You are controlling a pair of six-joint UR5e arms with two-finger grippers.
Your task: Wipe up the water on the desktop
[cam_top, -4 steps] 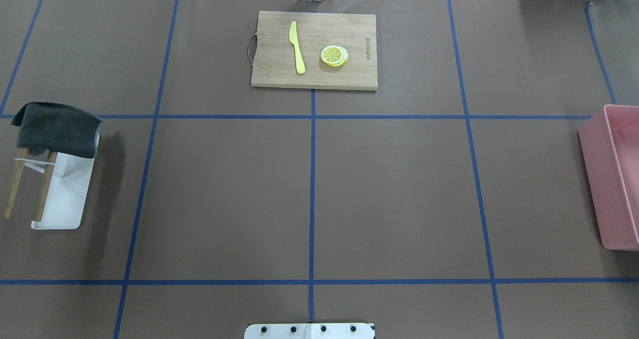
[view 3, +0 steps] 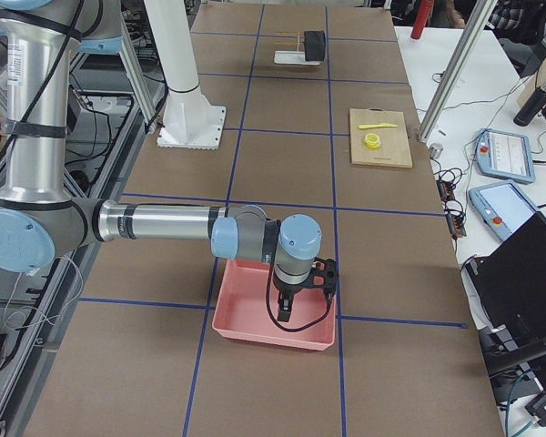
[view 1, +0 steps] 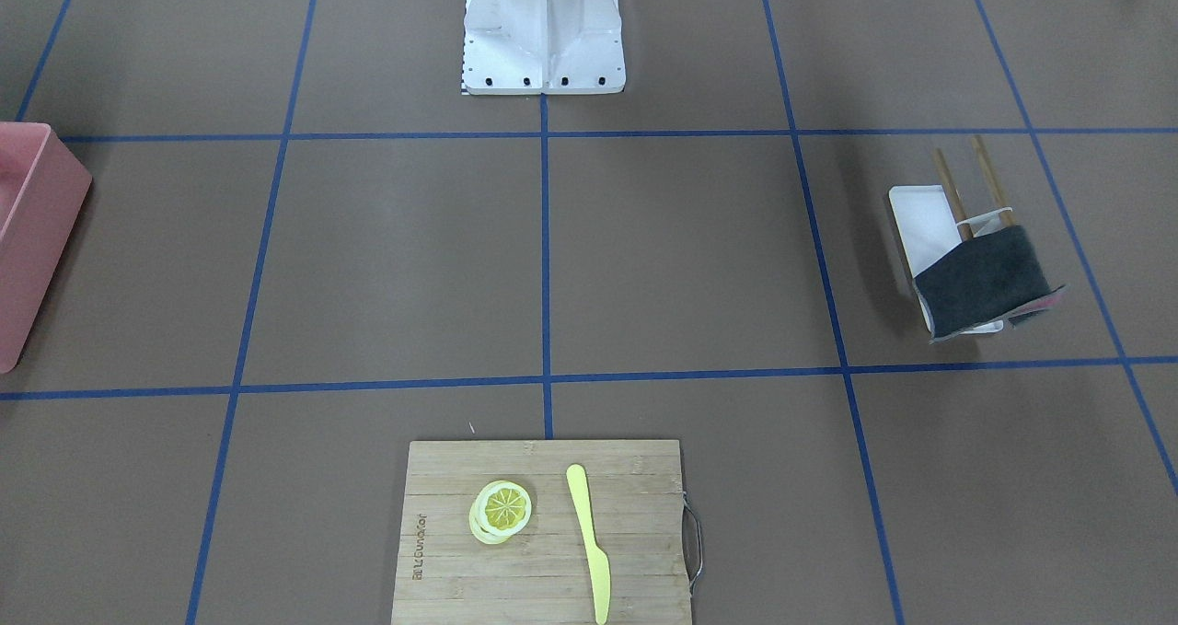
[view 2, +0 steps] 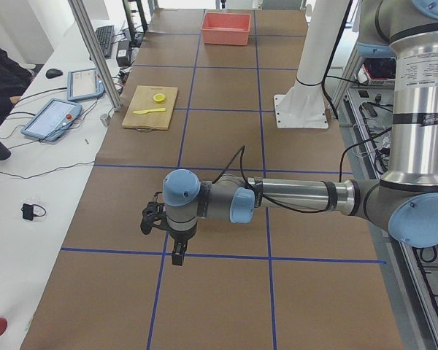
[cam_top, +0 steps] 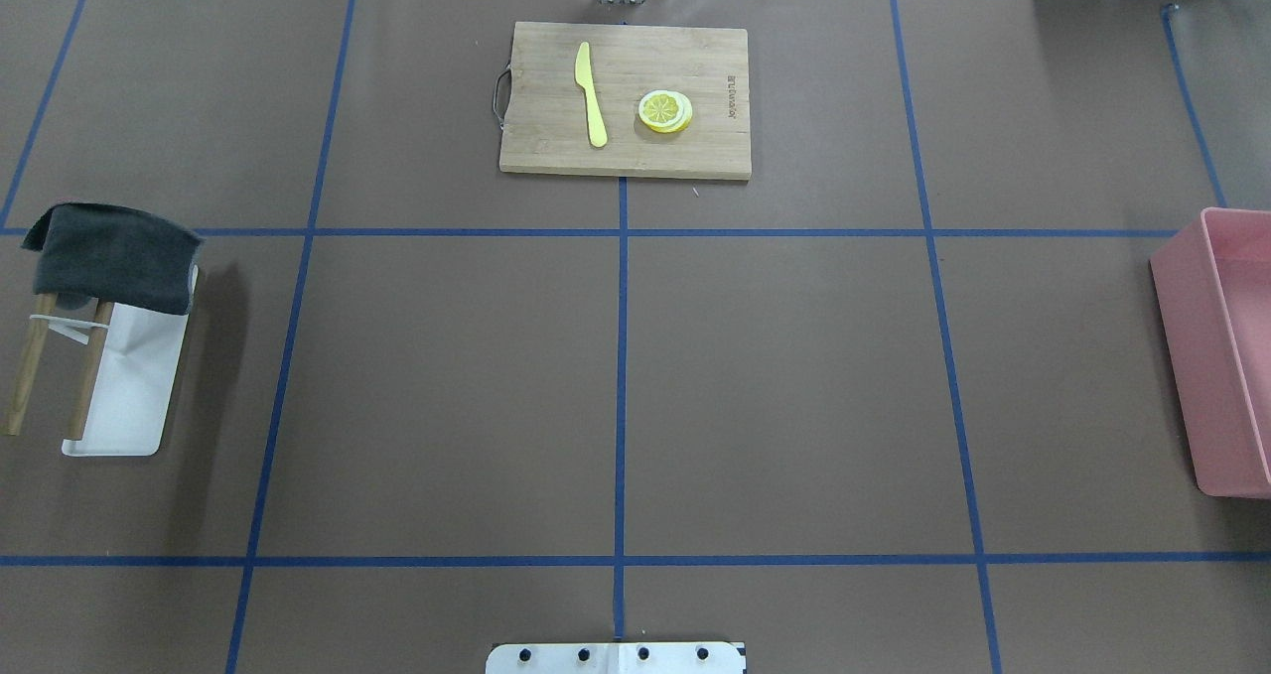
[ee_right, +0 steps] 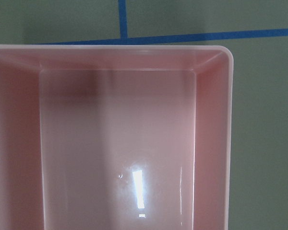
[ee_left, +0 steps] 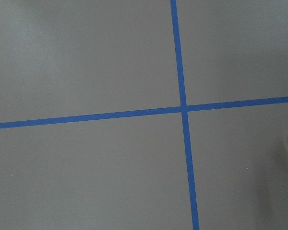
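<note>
The matte brown, blue-taped desk (cam_top: 784,386) is filling each view, carrying a cutting board (cam_top: 621,93) at its far edge. The left gripper (view 2: 177,257) is hovering above it, the right gripper (view 3: 285,316) above a pink bin (view 3: 241,330); both are open.

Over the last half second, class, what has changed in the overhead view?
Nothing visibly changed. The grey cloth, cutting board, yellow knife, lemon slices and pink bin sit on the desktop as before.
</note>
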